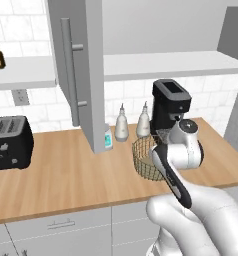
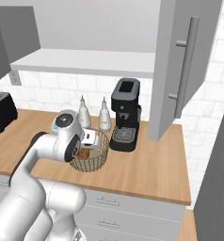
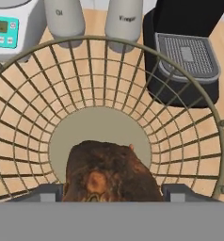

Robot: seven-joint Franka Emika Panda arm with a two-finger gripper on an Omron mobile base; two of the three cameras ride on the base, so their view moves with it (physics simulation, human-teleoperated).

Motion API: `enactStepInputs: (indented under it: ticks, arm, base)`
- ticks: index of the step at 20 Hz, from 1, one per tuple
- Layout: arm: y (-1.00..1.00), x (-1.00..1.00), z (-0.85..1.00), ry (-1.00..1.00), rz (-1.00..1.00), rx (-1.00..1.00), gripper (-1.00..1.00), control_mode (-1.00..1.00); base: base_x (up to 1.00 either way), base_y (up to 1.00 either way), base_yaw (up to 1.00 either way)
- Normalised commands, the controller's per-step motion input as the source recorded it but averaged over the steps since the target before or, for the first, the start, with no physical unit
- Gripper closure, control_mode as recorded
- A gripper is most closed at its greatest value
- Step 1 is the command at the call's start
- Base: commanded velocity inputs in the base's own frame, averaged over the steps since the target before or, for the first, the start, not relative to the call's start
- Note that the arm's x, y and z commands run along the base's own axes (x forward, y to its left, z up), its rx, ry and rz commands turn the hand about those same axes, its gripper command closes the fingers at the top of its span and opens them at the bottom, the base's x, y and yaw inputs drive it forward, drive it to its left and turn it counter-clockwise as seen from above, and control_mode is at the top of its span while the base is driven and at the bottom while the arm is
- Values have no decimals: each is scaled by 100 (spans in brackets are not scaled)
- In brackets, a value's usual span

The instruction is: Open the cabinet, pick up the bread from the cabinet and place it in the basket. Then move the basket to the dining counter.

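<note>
The cabinet stands open, its grey door [image 1: 81,75] [image 2: 180,66] swung out over the worktop and its white shelf [image 1: 166,65] bare. The wire basket [image 1: 141,160] [image 2: 92,162] [image 3: 189,155] sits on the wooden worktop in front of the coffee machine. My gripper [image 3: 111,193] [image 2: 88,148] reaches down into it, fingers pressed on both sides of the dark-brown bread [image 3: 111,169] [image 2: 84,154], which hangs just above the basket's beige bottom. The dining counter is out of view.
A black coffee machine [image 1: 170,105] [image 2: 125,113] stands right behind the basket, with two grey bottles [image 1: 122,125] [image 1: 143,121] and a small scale [image 3: 5,30] beside it. A black toaster [image 1: 8,142] sits far left. The open door hangs over the worktop's middle.
</note>
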Motion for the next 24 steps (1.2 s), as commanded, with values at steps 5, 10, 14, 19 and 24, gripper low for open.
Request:
enactStepInputs:
  ticks: [5,10,14,19,24]
  arm:
    - [0,15,-8,0,0,0,-100,-100]
    - [0,22,0,0,0,0,-100,-100]
    - [0,5,17,0,0,0,-100,-100]
    - [5,-5,59,3,0,0,-100,-100]
    - [27,-41,69,3,0,-1,-100,-100]
  base:
    - [0,0,0]
    - [0,0,0]
    - [0,0,0]
    - [0,0,0]
    - [0,0,0]
